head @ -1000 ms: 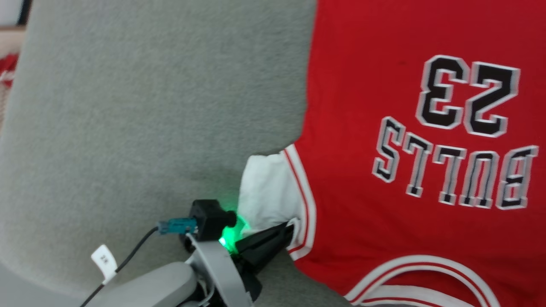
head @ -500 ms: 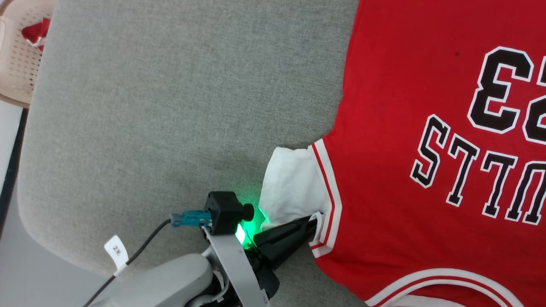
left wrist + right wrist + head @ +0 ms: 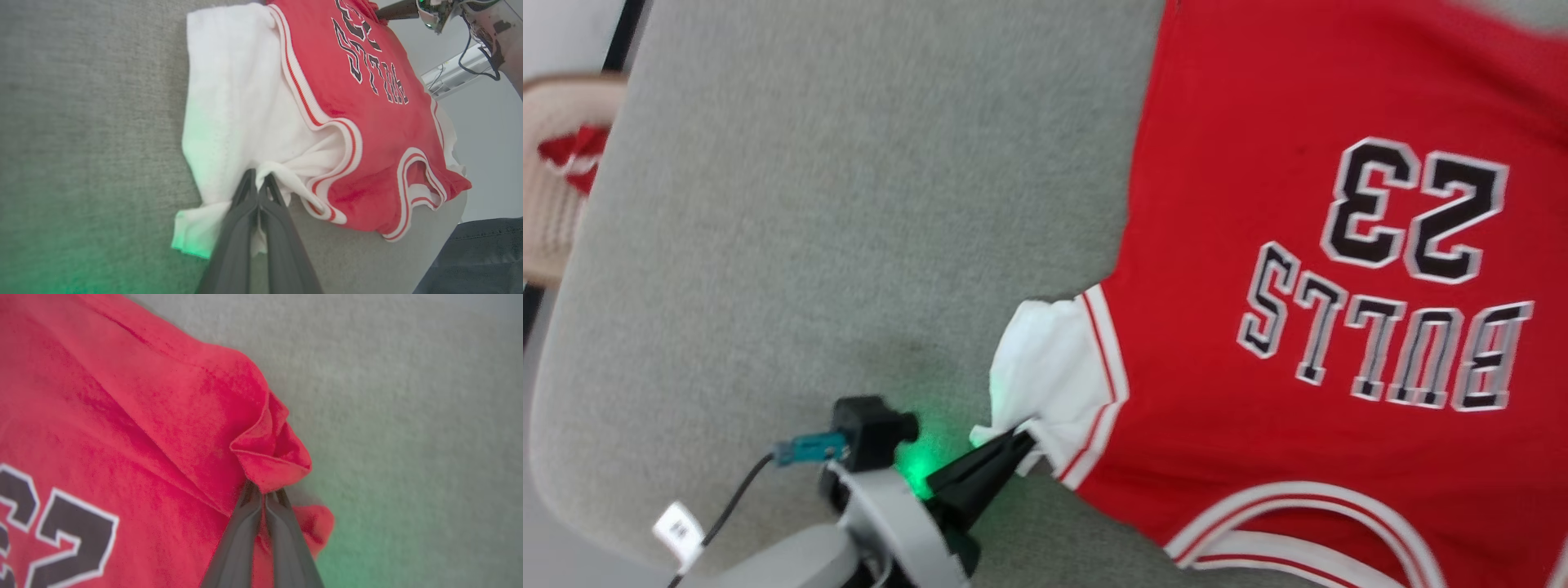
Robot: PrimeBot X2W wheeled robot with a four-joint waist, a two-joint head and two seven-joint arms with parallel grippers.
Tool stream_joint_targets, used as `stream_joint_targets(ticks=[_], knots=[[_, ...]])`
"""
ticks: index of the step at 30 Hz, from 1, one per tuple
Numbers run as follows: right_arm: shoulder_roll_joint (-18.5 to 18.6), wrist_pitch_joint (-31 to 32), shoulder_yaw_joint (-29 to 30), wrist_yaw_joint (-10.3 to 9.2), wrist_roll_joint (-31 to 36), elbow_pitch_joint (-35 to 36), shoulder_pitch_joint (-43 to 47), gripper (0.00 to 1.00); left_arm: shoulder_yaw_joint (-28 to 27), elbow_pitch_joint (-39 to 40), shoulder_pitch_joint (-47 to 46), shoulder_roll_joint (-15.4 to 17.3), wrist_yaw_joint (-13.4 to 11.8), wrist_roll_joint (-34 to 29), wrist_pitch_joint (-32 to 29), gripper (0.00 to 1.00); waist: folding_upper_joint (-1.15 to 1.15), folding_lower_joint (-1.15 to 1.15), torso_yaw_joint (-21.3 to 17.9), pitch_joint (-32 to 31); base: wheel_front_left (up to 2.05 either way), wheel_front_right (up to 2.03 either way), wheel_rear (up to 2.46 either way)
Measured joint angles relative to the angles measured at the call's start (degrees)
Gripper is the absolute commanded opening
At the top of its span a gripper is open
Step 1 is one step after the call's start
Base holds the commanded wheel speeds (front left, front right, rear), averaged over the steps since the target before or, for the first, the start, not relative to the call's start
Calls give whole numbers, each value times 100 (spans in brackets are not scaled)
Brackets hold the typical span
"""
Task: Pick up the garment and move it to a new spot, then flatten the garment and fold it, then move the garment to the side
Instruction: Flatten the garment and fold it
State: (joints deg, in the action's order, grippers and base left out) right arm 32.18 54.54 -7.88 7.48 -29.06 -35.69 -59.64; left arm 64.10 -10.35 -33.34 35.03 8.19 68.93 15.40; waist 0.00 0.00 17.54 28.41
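Garment (image 3: 1307, 245) lies mostly flat on the grey desk (image 3: 809, 204), print side up; "23" and the lettering read upside down in head view.

L tool (image 3: 1010, 445) is clenched on the garment's white sleeve (image 3: 1045, 367) at its neck-side edge. Cloth there is pulled into a small peak and the rest of the sleeve is rumpled. In left wrist view the fingers (image 3: 241, 228) press together w/ a fold of that edge pinched at their tips, and a loose flap of sleeve lies beside them.

R tool (image 3: 263, 494) is clenched too, gripping a red corner of the garment. That corner is bunched into a fold over the tips, right at the garment's edge, w/ bare desk beyond.

Room: a wide bare stretch of desk runs off the garment's sleeve side. The desk's rounded corner (image 3: 580, 482) sits well beyond the sleeve. The garment's neck end lies near the desk edge, so little margin there.

A beige thing (image 3: 556, 204) holding red cloth sits well apart from the garment, past the desk edge; it's blurred.
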Motion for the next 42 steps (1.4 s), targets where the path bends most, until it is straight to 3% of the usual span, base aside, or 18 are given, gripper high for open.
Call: stream_joint_targets(ticks=[5,10,16,21,29,31,36,42], knots=[[681,327,-96,1,-1002,1195,1524,0,-221,-114,389,175,-54,0,-23,0,0,0,-285,-474,0,0,0],[873,581,167,1,-1502,2469,3264,0,-479,-142,727,270,-73,-26,-25,0,0,0,-645,-831,0,0,0],[584,721,495,1,-1626,3599,5103,0,-815,-145,1090,292,-115,-56,-26,0,0,0,-1043,-1207,0,0,0],[256,1125,332,1,-1735,4267,6343,0,-1098,-164,1285,232,-122,-149,-26,0,0,0,-1325,-1419,0,0,0],[-108,678,134,1,-1603,4217,6786,0,-1285,-314,1366,78,-113,-276,-26,0,0,0,-1573,-1586,0,0,0],[-197,290,200,1,-1475,4190,6712,97,-1329,-330,1367,46,-109,-299,-26,0,0,0,-1601,-1582,0,0,0],[15,8,403,1,-1553,4493,6577,100,-1410,-335,1362,20,-104,-360,-26,0,0,0,-1608,-1513,0,0,0],[342,-123,1449,1,-1922,5281,6235,100,-1578,-242,1341,-78,-87,-503,-26,0,0,0,-1508,-1392,0,0,0]])
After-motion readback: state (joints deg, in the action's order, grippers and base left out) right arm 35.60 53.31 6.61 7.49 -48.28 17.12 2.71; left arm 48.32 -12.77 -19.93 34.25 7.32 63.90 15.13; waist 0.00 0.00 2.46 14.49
